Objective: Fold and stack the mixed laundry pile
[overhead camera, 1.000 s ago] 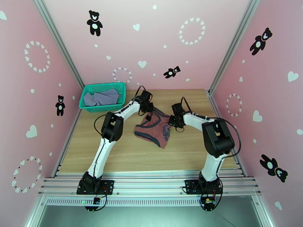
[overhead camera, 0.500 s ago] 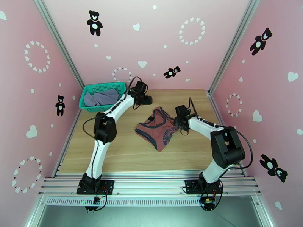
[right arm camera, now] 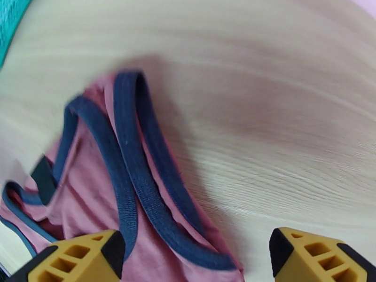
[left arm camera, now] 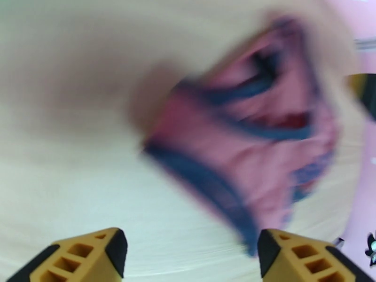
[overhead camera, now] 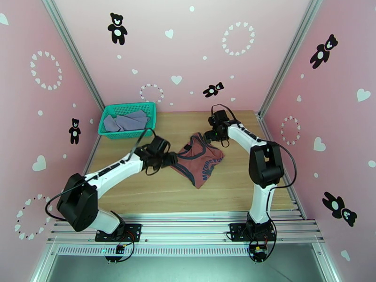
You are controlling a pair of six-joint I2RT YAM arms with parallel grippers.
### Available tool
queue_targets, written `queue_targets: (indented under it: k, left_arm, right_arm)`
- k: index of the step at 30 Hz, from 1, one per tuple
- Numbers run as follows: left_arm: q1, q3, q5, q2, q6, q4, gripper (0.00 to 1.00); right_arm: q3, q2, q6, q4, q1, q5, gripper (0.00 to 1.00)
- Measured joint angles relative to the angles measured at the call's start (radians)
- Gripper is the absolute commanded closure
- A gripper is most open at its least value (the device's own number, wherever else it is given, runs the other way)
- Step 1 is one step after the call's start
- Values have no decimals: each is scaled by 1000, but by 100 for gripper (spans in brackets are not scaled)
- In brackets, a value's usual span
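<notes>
**Tank top on the bench, both sets of fingers spread beside it**

The wooden bench carries everything. From above, the left arm lies low across it toward 2 o'clock. The right arm rises from its base and bends back toward 10 o'clock. The teal mesh basket sits in the bench's 10 o'clock corner with the grey-lavender shirt crumpled inside it, well apart from both arms.

The rust-red tank top lies loosely spread near the middle of the bench. Its straps point toward 12 o'clock and its lettering faces up on the 4 o'clock side.

The left fingers stand at the garment's 9 o'clock edge, just beside the navy-trimmed hem; contact cannot be told. The left wrist view is blurred, but the two yellow tips are wide apart with bare bench between them. The tank top lies ahead at 1 o'clock, and one navy-edged corner reaches down close to the 5 o'clock tip.

The right fingers stand at the garment's 1 o'clock, by the straps. In the right wrist view they are spread wide, over the cloth rather than closed on it. The navy straps run from 11 o'clock down into the gap and the cloth fills its 7 o'clock half beside that tip, while the other tip hangs over bare wood.
</notes>
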Motion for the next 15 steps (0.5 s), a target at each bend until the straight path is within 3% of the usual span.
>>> queue_targets:
  k: [5,15]
  left_arm:
    - [-23,-35,31,0,-119,113,13]
    - [-30,-94,93,66,-297,393,11]
  right_arm:
    - [5,27,-69,-22,0,-61,14]
    - [14,29,-128,-26,0,-103,14]
